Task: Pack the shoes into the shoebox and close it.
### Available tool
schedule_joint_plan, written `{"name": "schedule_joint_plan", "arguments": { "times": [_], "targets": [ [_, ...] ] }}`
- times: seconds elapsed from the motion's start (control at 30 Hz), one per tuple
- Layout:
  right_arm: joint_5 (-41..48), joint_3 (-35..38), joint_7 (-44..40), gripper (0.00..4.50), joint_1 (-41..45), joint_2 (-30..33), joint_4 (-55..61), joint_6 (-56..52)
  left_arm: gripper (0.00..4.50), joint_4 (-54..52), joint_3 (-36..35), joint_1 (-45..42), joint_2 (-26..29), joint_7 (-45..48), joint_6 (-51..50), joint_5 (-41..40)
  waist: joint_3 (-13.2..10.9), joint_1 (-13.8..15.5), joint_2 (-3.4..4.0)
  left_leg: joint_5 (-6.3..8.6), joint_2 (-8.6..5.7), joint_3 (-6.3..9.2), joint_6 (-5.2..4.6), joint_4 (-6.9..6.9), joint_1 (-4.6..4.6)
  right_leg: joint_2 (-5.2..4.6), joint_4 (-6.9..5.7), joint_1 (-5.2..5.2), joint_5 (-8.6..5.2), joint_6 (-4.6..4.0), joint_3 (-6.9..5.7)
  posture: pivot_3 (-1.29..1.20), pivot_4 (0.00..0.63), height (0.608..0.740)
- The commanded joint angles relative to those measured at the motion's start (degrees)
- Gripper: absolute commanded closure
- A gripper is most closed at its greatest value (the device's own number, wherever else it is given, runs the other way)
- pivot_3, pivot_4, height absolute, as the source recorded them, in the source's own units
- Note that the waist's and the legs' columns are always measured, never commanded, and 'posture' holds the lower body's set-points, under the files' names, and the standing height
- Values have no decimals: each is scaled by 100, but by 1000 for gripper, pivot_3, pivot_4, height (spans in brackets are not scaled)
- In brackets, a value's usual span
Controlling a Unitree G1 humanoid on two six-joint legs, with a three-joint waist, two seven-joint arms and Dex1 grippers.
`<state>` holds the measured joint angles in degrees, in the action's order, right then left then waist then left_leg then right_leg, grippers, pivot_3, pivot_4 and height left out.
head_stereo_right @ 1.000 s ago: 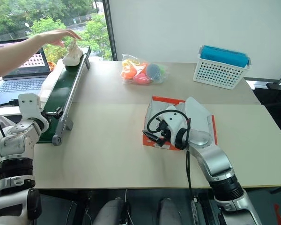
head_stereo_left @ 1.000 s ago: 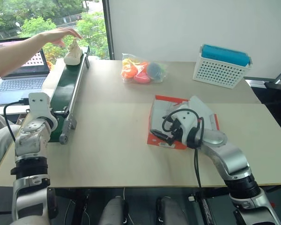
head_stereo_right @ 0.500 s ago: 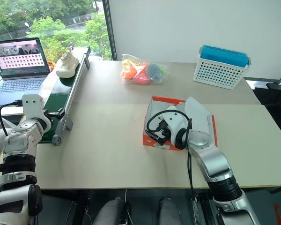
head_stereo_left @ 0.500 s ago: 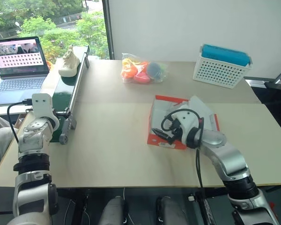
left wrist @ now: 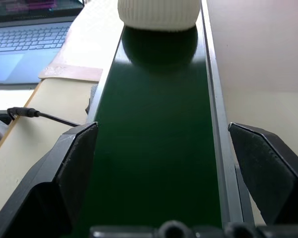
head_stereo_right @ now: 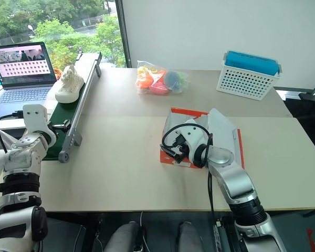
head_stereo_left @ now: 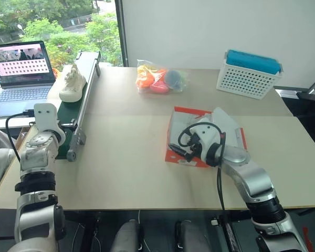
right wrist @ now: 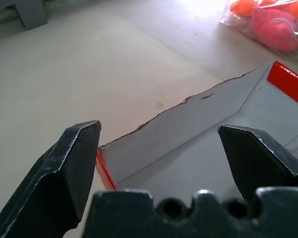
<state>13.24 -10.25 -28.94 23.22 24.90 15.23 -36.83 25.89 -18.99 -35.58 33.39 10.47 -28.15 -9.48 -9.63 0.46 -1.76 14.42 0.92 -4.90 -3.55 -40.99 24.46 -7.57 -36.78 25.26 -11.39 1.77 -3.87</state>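
Observation:
One cream shoe (head_stereo_left: 72, 84) lies on the green conveyor belt (head_stereo_left: 69, 111) at the left of the table. My left gripper (left wrist: 161, 131) hangs open over the belt's near end, and the shoe's toe (left wrist: 158, 12) is ahead of it, apart from the fingers. The red-orange shoebox (head_stereo_left: 186, 111) stands open in the middle of the table, white inside, with its lid folded back to the right. My right gripper (right wrist: 159, 129) is open at the box's near left corner, its fingers either side of the white wall (right wrist: 188, 119), with nothing held.
A clear bag of colourful toys (head_stereo_left: 160, 79) and a white lattice basket (head_stereo_left: 249, 73) with a blue top sit at the back of the table. A laptop (head_stereo_left: 21, 68) stands open left of the conveyor.
A person's hand left the shoe at the belt's far end and withdrew. The shoe has since travelled along the belt toward me. Both arms stayed put.

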Motion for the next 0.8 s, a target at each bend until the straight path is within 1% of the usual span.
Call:
{"name": "schedule_joint_plan", "arguments": {
  "times": [0.03,0.33,0.53,0.63,0.8],
  "targets": [
    [-51,149,65,53,55,-61,67,107,0,20,-112,-303,208,-68,275,28,0,0,0,0,0,0,0,0,0,0,0,0,0,0,0,0,150,699],
    [-116,165,115,53,24,-149,49,99,0,201,-193,-464,297,-136,439,19,0,-12,0,-1,0,0,1,0,0,0,0,1,0,0,0,0,150,699],
    [-129,198,188,53,-22,-171,70,81,0,631,-462,-609,369,-409,577,-18,-1,-15,-1,0,0,0,0,1,0,0,0,1,0,0,0,0,150,699],
    [-140,215,235,53,-39,-184,71,80,0,964,-435,-662,420,-431,611,28,-1,-16,-1,0,0,-1,0,1,0,0,0,1,0,0,0,0,150,699],
    [-124,299,287,53,-13,-202,103,48,0,1078,-246,-629,302,-275,82,-7,0,14,-1,-1,-1,-1,2,0,0,0,-2,0,0,0,-1,0,150,699]
  ]
}}
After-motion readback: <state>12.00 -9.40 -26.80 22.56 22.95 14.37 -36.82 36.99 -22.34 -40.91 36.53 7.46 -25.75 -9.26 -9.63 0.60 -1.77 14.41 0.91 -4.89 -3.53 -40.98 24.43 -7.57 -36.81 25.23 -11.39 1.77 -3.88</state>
